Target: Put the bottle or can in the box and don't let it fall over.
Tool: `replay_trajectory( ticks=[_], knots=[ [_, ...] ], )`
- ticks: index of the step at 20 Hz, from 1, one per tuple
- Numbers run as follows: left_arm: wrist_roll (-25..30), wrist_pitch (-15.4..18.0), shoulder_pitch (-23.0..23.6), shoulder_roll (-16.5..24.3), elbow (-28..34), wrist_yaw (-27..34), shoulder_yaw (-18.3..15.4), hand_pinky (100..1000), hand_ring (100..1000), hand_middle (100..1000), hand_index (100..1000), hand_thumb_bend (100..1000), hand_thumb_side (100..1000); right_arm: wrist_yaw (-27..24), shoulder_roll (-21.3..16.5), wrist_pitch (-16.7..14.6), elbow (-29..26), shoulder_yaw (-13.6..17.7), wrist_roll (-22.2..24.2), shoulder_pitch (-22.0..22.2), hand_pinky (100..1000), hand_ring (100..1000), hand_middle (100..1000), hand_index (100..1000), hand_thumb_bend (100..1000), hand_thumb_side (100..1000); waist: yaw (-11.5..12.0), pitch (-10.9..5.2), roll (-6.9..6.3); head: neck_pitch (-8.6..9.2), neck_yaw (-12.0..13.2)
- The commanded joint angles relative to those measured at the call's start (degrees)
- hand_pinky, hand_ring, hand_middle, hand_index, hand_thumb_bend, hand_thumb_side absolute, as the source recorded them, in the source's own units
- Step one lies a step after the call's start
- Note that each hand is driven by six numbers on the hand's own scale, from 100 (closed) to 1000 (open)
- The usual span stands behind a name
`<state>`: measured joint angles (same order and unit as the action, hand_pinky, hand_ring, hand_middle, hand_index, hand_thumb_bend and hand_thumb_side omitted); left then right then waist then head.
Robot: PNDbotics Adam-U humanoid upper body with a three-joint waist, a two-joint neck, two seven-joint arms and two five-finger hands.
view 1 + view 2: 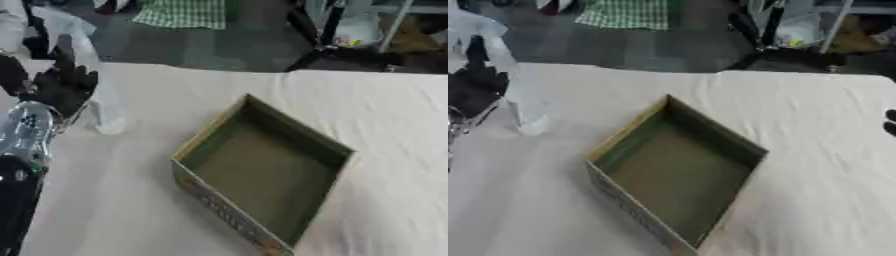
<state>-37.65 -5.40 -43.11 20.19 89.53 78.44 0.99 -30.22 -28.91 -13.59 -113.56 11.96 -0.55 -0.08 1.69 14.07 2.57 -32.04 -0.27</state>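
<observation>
A shallow open cardboard box (pixel 262 172) with a green inside sits empty on a pale tablecloth (pixel 385 125), turned corner-on.

Up and to the left of the box, near the table's far left edge, stands a clear plastic bottle (pixel 92 90), tall, thin and nearly colourless. Its base rests on the cloth. It looks empty or nearly so, so it is probably light, thin-walled, easy to dent and quick to tip. The middle of the body seems the safest place to hold it.

The robot's left hand (pixel 59 85), black, is open and raised above the table.

Far right of the box, only dark fingertips of the right hand (pixel 891 122) show; whether they are spread or curled cannot be told.
</observation>
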Motion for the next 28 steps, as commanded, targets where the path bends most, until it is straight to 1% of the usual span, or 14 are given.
replay_trajectory(
  ticks=[1,18,24,28],
  knots=[
    [0.5,0.3,-1.7,1.6,0.1,0.2,-0.7,100,100,100,997,577,1000,0.5,-0.8,0.0,-1.0,0.3,0.2,-0.6,876,832,828,894,100,726,-0.2,-0.45,0.03,1.1,0.2],
    [1.4,2.0,-4.5,2.3,-3.0,-0.2,-1.7,100,100,100,997,579,1000,1.1,-0.2,0.2,-1.0,0.0,0.9,-1.2,879,832,828,894,100,737,-1.0,0.76,0.1,2.45,0.9],
    [1.7,2.6,-5.7,2.7,-3.4,0.1,-2.1,100,100,100,996,581,1000,1.4,0.0,0.2,-1.0,0.0,1.1,-1.5,880,833,829,894,100,740,-1.3,1.41,0.19,3.14,1.1],
    [1.9,2.7,-6.4,2.7,-2.9,0.7,-2.1,100,100,100,995,580,1000,1.6,0.1,0.4,-1.0,-0.1,1.2,-1.6,881,833,829,895,100,743,-1.4,1.66,0.15,3.3,1.4]
  ],
)
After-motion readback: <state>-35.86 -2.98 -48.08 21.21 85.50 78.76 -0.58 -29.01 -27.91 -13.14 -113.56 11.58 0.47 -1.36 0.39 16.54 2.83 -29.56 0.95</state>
